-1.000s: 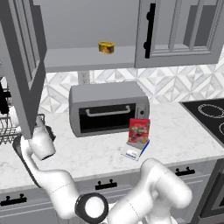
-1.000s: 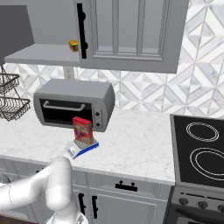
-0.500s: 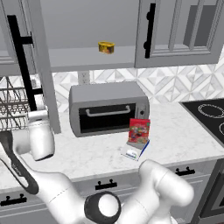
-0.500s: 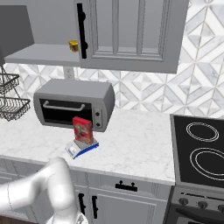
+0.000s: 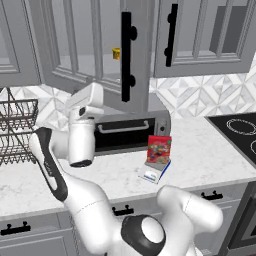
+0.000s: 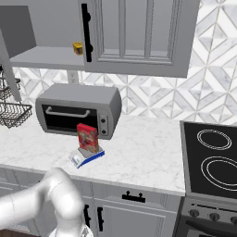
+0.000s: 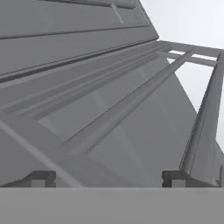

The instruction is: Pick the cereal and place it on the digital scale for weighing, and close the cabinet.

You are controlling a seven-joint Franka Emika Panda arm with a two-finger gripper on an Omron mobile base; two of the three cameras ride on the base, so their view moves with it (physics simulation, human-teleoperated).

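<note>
Pincer [image 7: 105, 179] open at cabinet door [image 5: 95, 50]; red cereal [image 5: 159, 149] upright on digital scale [image 5: 154, 172].

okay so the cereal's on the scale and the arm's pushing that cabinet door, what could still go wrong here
1. The cabinet door is only partly swung in; the open gripper merely rests against its panel, so it may slip off and leave the door ajar.
2. The small yellow can sits back from the shelf's front edge, so the closing door should clear it.
3. The cereal stands upright on the small digital scale; an elbow swing could topple it.
</note>
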